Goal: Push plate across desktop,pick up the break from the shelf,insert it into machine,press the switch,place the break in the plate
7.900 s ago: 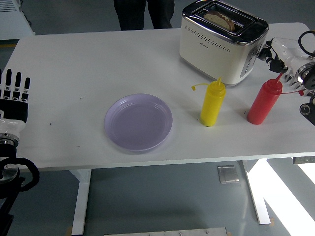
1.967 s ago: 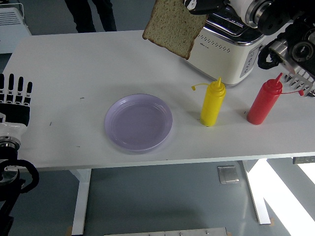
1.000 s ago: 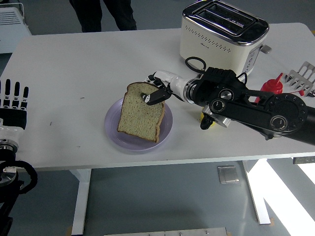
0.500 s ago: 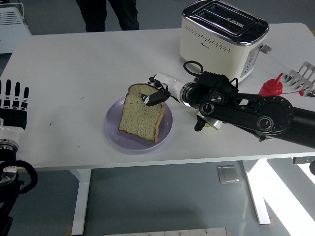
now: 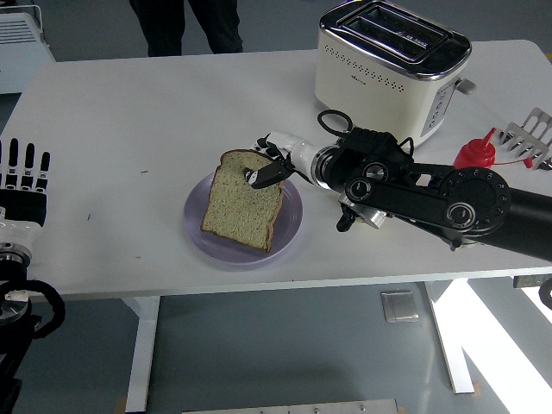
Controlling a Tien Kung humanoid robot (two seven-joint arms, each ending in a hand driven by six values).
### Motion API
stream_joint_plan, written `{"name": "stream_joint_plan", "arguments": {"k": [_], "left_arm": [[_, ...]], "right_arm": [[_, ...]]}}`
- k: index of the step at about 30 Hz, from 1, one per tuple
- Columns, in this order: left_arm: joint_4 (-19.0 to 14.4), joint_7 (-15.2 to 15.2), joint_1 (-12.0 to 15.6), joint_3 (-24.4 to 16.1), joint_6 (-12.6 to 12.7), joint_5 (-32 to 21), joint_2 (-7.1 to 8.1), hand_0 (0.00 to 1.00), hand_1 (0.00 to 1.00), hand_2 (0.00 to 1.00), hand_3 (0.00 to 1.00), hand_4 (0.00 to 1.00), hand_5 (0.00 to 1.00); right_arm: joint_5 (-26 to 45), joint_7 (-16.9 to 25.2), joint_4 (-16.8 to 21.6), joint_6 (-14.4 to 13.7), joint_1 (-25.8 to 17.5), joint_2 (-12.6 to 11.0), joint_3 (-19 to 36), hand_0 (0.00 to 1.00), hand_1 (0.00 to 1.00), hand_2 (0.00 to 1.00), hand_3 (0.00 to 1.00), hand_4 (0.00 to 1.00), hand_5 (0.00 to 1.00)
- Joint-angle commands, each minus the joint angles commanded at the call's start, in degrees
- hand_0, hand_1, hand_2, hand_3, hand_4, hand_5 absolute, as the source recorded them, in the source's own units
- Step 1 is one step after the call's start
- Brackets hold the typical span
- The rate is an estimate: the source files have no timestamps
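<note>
Nearest, the left hand (image 5: pixel 24 185) rests idle, fingers spread. The right hand (image 5: pixel 269 166) pinches the bread slice (image 5: pixel 242 199), tilted over the purple plate (image 5: pixel 290 226); lowering it flat and release remain. The toaster (image 5: pixel 390 68) behind stands empty.

White table (image 5: pixel 129 129) is carrying a purple plate (image 5: pixel 200 240) near centre; toaster (image 5: pixel 388 65) sitting behind-right of plate, red bottle (image 5: pixel 473 152) & rack (image 5: pixel 533 134) further right.

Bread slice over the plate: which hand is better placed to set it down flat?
Right. The right hand already grips the bread slice at its top edge, tilted over the purple plate. The left hand rests at the table's left edge, far from the plate.
</note>
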Motion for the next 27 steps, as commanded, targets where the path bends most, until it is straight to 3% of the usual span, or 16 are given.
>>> {"name": "stream_joint_plan", "arguments": {"k": [2, 7, 8, 13, 14, 19, 20, 27], "left_arm": [[-0.01, 0.00, -0.02, 0.01, 0.01, 0.02, 0.00, 0.789, 0.739, 0.705, 0.678, 0.639, 0.998], [0.03, 0.00, -0.07, -0.02, 0.05, 0.02, 0.01, 0.789, 0.739, 0.705, 0.678, 0.639, 0.998], [0.04, -0.01, -0.09, -0.02, 0.06, 0.03, 0.02, 0.789, 0.739, 0.704, 0.678, 0.637, 0.998], [0.17, -0.03, -0.16, -0.07, 0.09, 0.03, 0.03, 0.789, 0.739, 0.704, 0.678, 0.637, 0.998], [0.20, -0.03, -0.16, -0.08, 0.09, 0.03, 0.03, 0.780, 0.738, 0.704, 0.678, 0.636, 0.998], [0.24, -0.08, -0.18, -0.26, 0.17, 0.08, 0.08, 0.780, 0.738, 0.704, 0.678, 0.636, 0.998], [0.24, -0.09, -0.18, -0.28, 0.18, 0.09, 0.08, 0.780, 0.737, 0.704, 0.678, 0.635, 0.998], [0.28, -0.17, -0.26, -0.47, 0.29, 0.13, 0.15, 0.780, 0.738, 0.704, 0.678, 0.635, 0.998]], "right_arm": [[-0.17, 0.15, -0.06, 0.25, -0.01, 0.09, -0.04, 0.328, 0.496, 0.560, 0.541, 0.346, 0.012], [-0.68, 0.57, -0.22, 1.07, 0.02, 0.20, -0.10, 0.328, 0.496, 0.560, 0.541, 0.346, 0.012], [-0.76, 0.72, -0.26, 1.34, 0.06, 0.21, -0.12, 0.420, 0.572, 0.606, 0.559, 0.418, 0.078], [-0.84, 1.23, -0.52, 2.34, 0.17, 0.25, -0.24, 0.420, 0.572, 0.606, 0.559, 0.418, 0.078], [-0.82, 1.32, -0.59, 2.53, 0.18, 0.25, -0.28, 0.558, 0.651, 0.662, 0.611, 0.460, 0.118], [-0.98, 1.86, -0.99, 4.20, 0.26, 0.33, -0.58, 0.558, 0.651, 0.662, 0.611, 0.460, 0.118], [-1.03, 1.93, -1.04, 4.35, 0.28, 0.34, -0.62, 0.631, 0.686, 0.691, 0.656, 0.496, 0.146], [-1.57, 2.57, -1.58, 5.93, 0.53, 0.54, -1.31, 0.662, 0.702, 0.712, 0.680, 0.517, 0.165]]}}
